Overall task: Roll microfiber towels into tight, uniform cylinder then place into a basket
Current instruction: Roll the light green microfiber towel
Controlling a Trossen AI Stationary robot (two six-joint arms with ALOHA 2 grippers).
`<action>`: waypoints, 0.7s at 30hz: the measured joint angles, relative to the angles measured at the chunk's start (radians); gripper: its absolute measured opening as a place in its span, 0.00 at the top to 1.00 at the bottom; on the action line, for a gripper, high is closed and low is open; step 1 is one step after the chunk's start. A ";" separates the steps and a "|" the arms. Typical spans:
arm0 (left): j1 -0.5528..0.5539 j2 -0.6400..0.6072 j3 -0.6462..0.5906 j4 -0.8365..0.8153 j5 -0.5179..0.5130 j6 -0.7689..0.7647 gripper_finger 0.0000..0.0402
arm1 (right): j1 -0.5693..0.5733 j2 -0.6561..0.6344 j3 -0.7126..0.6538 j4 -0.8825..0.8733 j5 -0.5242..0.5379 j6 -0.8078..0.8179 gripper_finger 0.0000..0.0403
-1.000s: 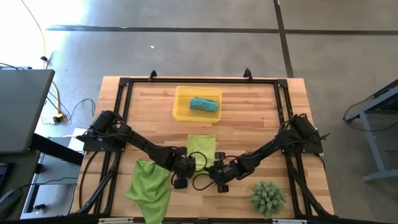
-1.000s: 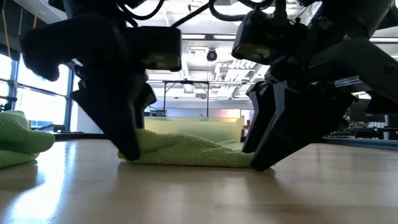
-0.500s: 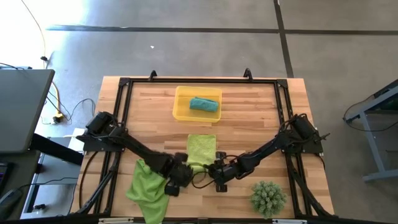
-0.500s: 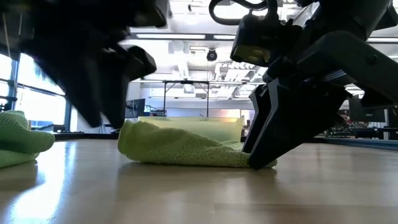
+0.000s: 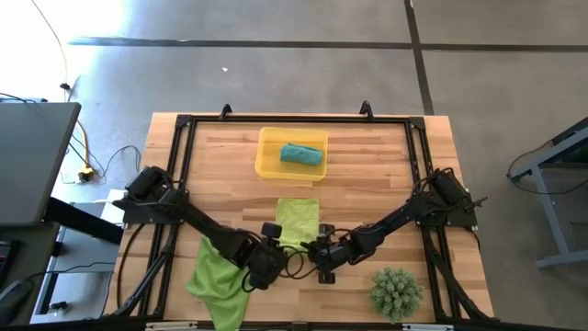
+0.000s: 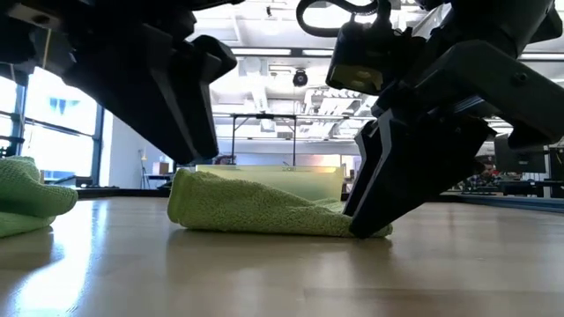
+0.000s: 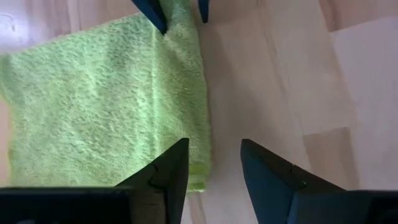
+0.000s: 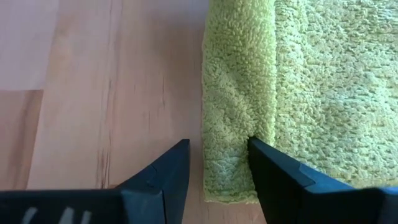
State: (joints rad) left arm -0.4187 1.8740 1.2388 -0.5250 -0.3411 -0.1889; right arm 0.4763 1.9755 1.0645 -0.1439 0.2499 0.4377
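Lime-green towel (image 5: 298, 221) lies flat, long axis toward basket (image 5: 268, 164).

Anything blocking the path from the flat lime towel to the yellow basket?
Nothing visible. Bare wood lies between the flat lime towel and the basket. Inside, a rolled teal towel already takes the middle.

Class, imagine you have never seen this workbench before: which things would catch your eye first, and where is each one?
Two dark arms meet over the near half of the table, the left gripper and right gripper either side of a flat lime-green towel. Farther back, a teal towel lies rolled in the yellow basket. A crumpled lime-green towel sits at the near left, a spiky green plant at the near right.
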 joint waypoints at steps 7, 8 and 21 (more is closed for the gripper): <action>0.033 0.035 0.000 0.025 0.040 0.053 0.66 | 0.000 0.000 0.000 0.001 0.000 0.011 0.62; 0.037 0.044 0.000 0.031 0.040 0.054 0.66 | 0.000 0.000 0.000 0.002 0.000 0.011 0.62; 0.053 0.113 -0.013 0.033 0.043 0.093 0.66 | 0.000 0.000 0.000 0.003 0.000 0.018 0.62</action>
State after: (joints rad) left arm -0.3655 1.9874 1.2256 -0.4924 -0.2983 -0.0963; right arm 0.4759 1.9755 1.0645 -0.1413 0.2501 0.4553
